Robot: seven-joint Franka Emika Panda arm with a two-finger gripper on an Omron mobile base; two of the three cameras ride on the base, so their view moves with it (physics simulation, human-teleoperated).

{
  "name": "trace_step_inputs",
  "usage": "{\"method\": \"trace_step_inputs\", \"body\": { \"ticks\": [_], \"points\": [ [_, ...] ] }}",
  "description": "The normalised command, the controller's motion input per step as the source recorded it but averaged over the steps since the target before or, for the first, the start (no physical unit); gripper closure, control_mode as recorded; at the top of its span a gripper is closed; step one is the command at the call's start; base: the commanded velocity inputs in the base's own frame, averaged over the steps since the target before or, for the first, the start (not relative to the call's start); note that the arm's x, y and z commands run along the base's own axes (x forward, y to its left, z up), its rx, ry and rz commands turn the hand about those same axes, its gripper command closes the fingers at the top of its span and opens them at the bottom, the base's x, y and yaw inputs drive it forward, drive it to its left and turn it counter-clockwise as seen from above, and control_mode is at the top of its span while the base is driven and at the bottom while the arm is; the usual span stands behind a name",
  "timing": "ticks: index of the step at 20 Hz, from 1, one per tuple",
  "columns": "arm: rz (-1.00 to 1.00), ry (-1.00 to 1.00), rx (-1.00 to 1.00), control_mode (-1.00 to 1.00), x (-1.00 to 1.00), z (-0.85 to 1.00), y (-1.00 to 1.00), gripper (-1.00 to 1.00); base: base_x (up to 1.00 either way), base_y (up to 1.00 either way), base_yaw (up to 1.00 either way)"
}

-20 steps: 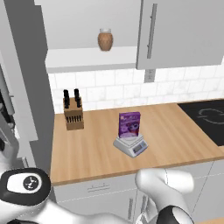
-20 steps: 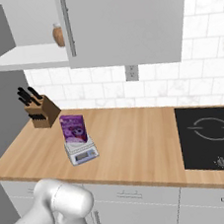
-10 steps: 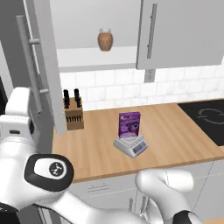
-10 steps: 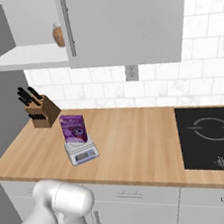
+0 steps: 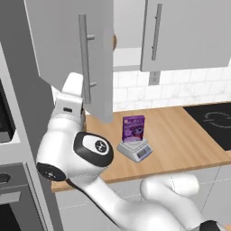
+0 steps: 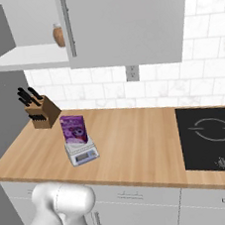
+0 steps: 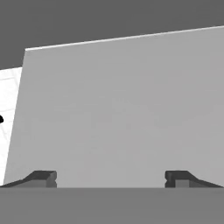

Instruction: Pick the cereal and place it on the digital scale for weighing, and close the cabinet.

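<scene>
Gripper (image 7: 110, 177) jaws stand wide apart, holding nothing, facing the flat grey cabinet (image 7: 122, 113) door at twelve o'clock. Cereal (image 5: 133, 128) stands upright on the digital scale (image 5: 135, 149) on the wooden counter (image 5: 180, 135).

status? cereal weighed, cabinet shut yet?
Done: cereal stands on the digital scale. In hand: open gripper faces the flat panel of the cabinet door, which is swung partway, nothing held. Left: push that door fully shut.
</scene>
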Motion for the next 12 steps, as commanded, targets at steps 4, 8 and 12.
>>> {"method": "trace_step_inputs", "body": {
  "ticks": [4, 8, 12],
  "points": [
    [-0.08, 0.0, 0.05, -1.0, 0.38, 0.04, -0.74, -1.0, 0.0, 0.0, 0.0],
    [-0.1, 0.0, 0.07, -1.0, 0.62, 0.13, -0.74, -1.0, 0.0, 0.0, 0.0],
    [-0.09, 0.0, 0.09, -1.0, 0.71, 0.16, -0.79, -1.0, 0.0, 0.0, 0.0]
  ]
}}
